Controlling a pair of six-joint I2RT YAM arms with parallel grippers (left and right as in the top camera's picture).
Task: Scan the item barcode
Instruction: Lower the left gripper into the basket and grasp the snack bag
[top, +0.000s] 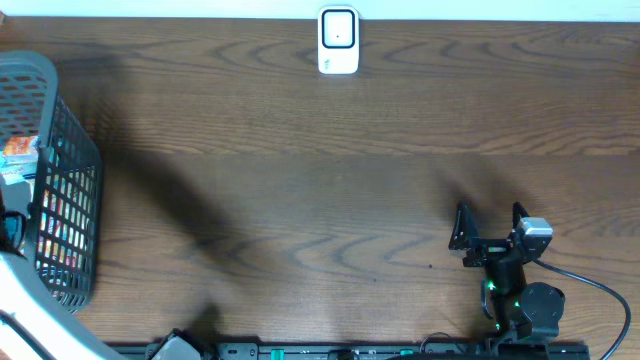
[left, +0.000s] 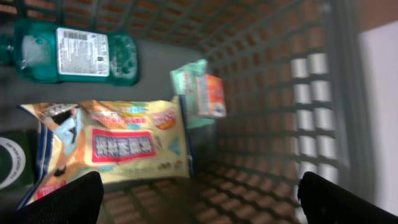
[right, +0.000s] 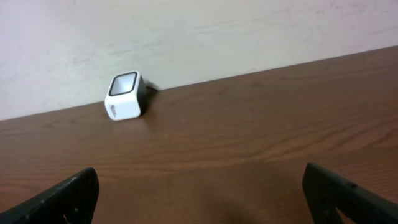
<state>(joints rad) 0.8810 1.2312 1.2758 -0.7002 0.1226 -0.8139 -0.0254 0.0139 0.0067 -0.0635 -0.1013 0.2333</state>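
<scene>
My left gripper (left: 199, 182) hangs open above the grey mesh basket (top: 66, 190), with nothing between its fingers. Below it in the left wrist view lie a yellow snack bag (left: 118, 144), a green bottle (left: 74, 53) whose white label shows a barcode, and a small teal and orange box (left: 204, 94). The white barcode scanner (top: 338, 42) stands at the table's far edge, also seen in the right wrist view as the scanner (right: 124, 96). My right gripper (top: 490, 222) is open and empty over the table's front right, far from the basket.
A dark green item (left: 9, 163) lies at the basket's left edge. The basket's mesh wall (left: 280, 93) rises on the right of the left wrist view. The brown wooden table (top: 300, 170) stretches between the basket and the right arm.
</scene>
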